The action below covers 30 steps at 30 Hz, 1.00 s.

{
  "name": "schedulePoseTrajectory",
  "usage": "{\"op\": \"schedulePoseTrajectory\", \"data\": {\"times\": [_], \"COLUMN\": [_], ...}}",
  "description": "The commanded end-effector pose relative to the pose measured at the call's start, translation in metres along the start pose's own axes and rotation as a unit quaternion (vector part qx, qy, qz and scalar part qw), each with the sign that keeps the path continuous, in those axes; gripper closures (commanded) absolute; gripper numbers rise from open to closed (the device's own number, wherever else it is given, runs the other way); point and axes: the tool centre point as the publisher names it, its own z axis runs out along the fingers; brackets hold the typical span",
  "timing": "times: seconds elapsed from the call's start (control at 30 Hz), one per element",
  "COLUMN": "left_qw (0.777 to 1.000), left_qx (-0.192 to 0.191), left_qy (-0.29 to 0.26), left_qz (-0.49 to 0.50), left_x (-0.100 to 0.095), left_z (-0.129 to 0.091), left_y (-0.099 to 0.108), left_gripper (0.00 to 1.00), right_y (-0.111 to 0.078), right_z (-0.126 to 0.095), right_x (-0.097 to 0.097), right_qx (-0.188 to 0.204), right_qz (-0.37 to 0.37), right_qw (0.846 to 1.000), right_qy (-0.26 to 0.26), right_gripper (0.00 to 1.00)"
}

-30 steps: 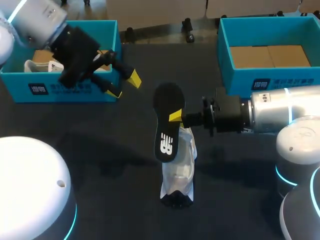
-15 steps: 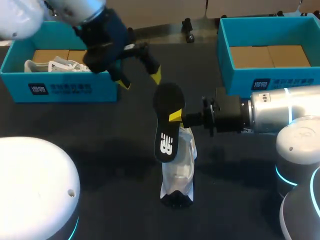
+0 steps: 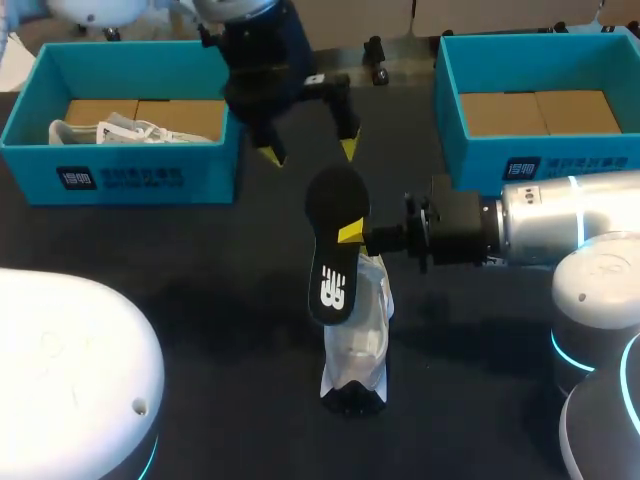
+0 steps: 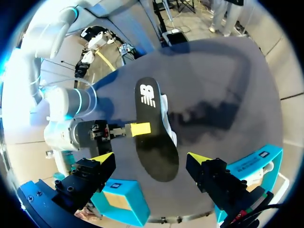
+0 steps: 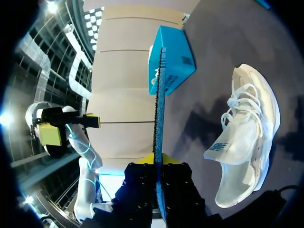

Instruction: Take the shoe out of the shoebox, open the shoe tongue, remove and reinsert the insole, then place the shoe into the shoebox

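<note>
My right gripper (image 3: pixel 352 233) is shut on a black insole (image 3: pixel 335 245) and holds it flat above the table, logo end nearest the camera. Below it a white shoe (image 3: pixel 358 340) lies on the dark table, seen on its side in the right wrist view (image 5: pixel 244 137). My left gripper (image 3: pixel 308 152) hangs open just beyond the insole's far end, touching nothing. In the left wrist view the insole (image 4: pixel 154 137) lies ahead of my left gripper (image 4: pixel 151 157), between its spread yellow tips. The right wrist view shows the insole (image 5: pixel 159 118) edge-on between the fingers of my right gripper (image 5: pixel 159 183).
A teal shoebox (image 3: pixel 120 175) at the back left holds another white shoe (image 3: pixel 110 130) on cardboard. A second teal shoebox (image 3: pixel 540 150) stands at the back right with only cardboard inside. My right arm's forearm (image 3: pixel 560 230) lies across the table's right side.
My left arm has swung right from the left shoebox to just beyond the insole's far end, still open. The right arm, insole and shoe have not moved.
</note>
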Motion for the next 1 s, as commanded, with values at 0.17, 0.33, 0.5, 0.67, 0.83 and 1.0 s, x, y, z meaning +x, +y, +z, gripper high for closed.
{"op": "schedulePoseTrajectory", "data": {"times": [0.17,0.33,0.5,0.67,0.83,1.0], "left_qw": [0.996,0.997,0.999,0.999,0.994,0.986], "left_qx": [0.014,-0.008,-0.008,-0.014,-0.025,-0.037], "left_qy": [0.082,0.074,0.049,-0.02,-0.102,-0.151], "left_qz": [-0.009,-0.01,-0.023,-0.027,-0.044,-0.052], "left_x": [-0.013,-0.015,-0.006,0.004,0.015,0.024], "left_z": [0.001,-0.003,0.003,0.002,-0.005,-0.007], "left_y": [0.017,0.016,0.011,0.007,0.006,-0.002], "left_gripper": [0.0,0.0,0.0,0.0,0.0,0.0], "right_y": [0.0,0.0,0.0,0.0,0.0,0.0], "right_z": [0.002,0.002,0.002,0.002,0.002,0.002], "right_x": [0.0,0.0,0.0,0.0,0.0,0.0], "right_qx": [-0.001,-0.001,-0.001,-0.001,-0.001,-0.001], "right_qz": [0.0,0.0,0.0,0.0,0.0,0.0], "right_qw": [1.0,1.0,1.0,1.0,1.0,1.0], "right_qy": [0.0,0.0,0.0,0.0,0.0,0.0], "right_gripper": [1.0,1.0,1.0,1.0,1.0,1.0]}}
